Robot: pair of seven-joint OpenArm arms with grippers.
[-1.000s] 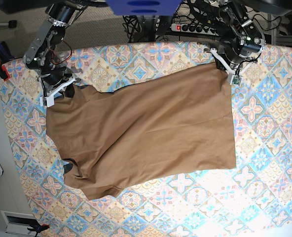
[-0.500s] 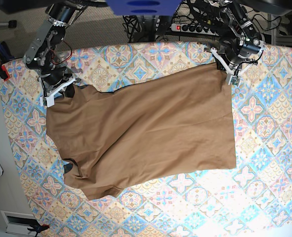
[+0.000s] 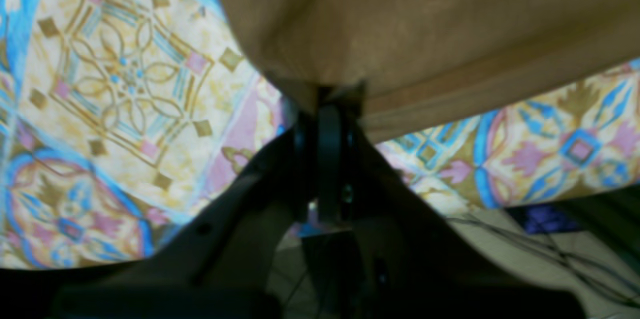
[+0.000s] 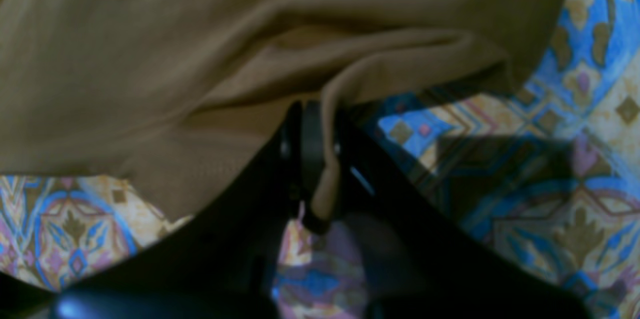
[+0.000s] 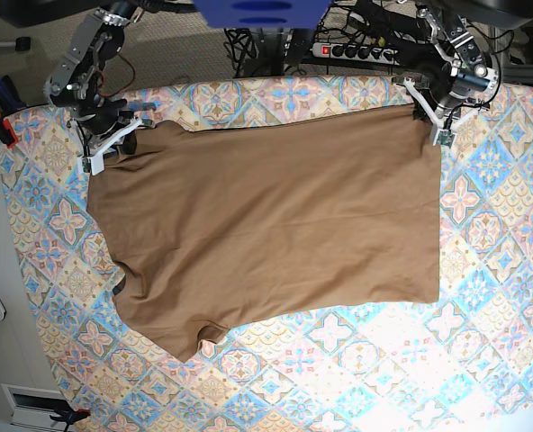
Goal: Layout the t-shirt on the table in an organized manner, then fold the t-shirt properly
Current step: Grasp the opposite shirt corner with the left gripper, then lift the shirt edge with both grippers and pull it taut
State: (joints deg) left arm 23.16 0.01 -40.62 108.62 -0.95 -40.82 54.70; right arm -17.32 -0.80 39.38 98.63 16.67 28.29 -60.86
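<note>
black plastic jaws of the left gripper (image 3: 327,109) are clenched on a corner of the plain tan-brown soft cloth t-shirt (image 5: 266,225); in the left wrist view the jaws meet with the hemmed cloth edge pinched at their tips. beyond the tips the fabric runs up and away, filling the upper part of that view. to either side of the jaws lies the table (image 3: 120,89), a large surface under a tile-patterned cloth of blue, pink, peach and cream diamonds.

black plastic jaws of the right gripper (image 4: 312,119) are likewise clenched on the t-shirt, with a rolled fold of tan cloth caught between them and hanging down along one jaw. above the tips the fabric rises in soft ridges; the patterned cloth shows below and to the side.

in the base view the left gripper (image 5: 438,121) holds the garment's far corner on that view's right, and the right gripper (image 5: 113,144) holds the far corner on that view's left. the t-shirt is spread out between and in front of both grippers, its far edge held up above the table and stretched nearly straight from one to the other. one short sleeve lies at the near left.

behind the table's far edge a white power strip (image 5: 356,51) rests on the floor.
</note>
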